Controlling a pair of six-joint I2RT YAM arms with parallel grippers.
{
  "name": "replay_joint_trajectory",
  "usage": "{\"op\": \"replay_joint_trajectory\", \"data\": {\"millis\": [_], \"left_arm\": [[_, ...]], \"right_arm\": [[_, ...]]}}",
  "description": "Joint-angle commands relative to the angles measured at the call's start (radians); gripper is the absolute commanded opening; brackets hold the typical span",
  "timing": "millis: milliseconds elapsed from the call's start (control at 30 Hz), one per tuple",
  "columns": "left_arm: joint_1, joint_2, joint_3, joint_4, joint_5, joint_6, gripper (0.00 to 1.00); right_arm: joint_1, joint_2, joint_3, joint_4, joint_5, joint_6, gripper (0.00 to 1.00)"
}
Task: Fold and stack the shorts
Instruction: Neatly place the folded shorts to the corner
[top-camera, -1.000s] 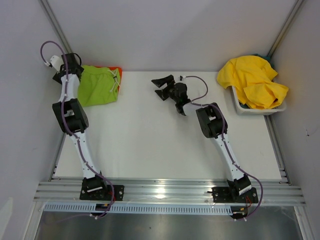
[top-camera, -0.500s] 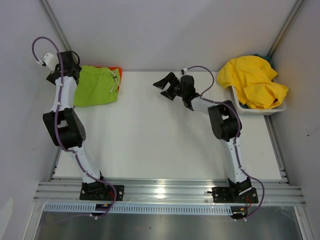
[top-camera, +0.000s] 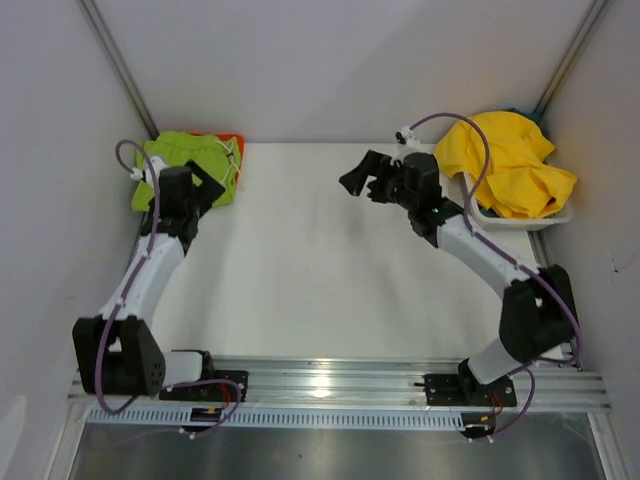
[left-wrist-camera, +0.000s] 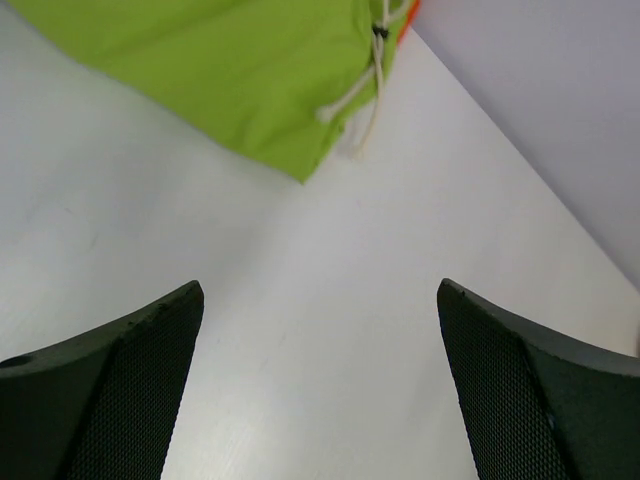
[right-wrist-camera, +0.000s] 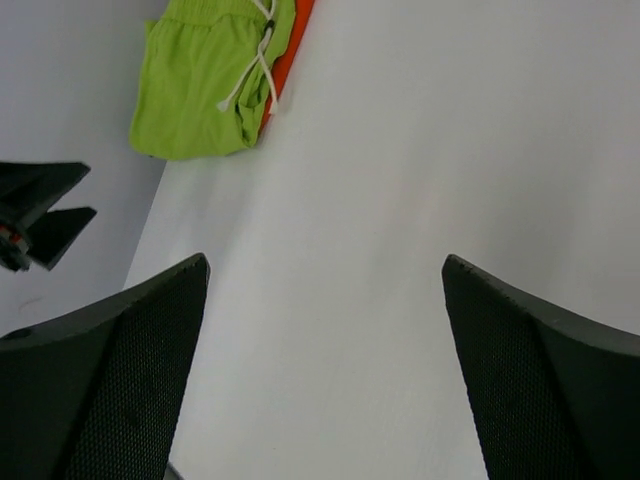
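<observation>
My left pincer (left-wrist-camera: 320, 288) and right pincer (right-wrist-camera: 325, 261) are wide and empty; green shorts (top-camera: 195, 165) lie folded on orange shorts (top-camera: 232, 140), yellow shorts (top-camera: 510, 165) wait crumpled.

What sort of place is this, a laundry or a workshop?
Probably a robotics lab test cell: a left arm and a right arm bolted to an aluminium rail at a white table walled in by plain panels, with folded lime green shorts in one corner and yellow shorts heaped in a bin.

L gripper (top-camera: 208, 182) wide open, empty; R gripper (top-camera: 362, 176) same, both arms extended.
</observation>
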Motion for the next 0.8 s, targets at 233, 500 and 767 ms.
{"op": "replay_joint_trajectory", "data": {"millis": [233, 500, 767], "left_arm": [[-0.139, -0.618, -0.438, 0.193, 0.105, 0.096, 0.99], [-0.141, -0.947, -0.727, 0.145, 0.215, 0.115, 0.99], [-0.141, -1.124, -0.857, 0.101, 0.3, 0.199, 0.99]], "right_arm": [[-0.046, -0.604, -0.43, -0.06, 0.254, -0.21, 0.99], [-0.051, -0.933, -0.706, -0.112, 0.383, -0.231, 1.0], [-0.054, -1.136, -0.88, -0.179, 0.4, -0.236, 0.99]]}}
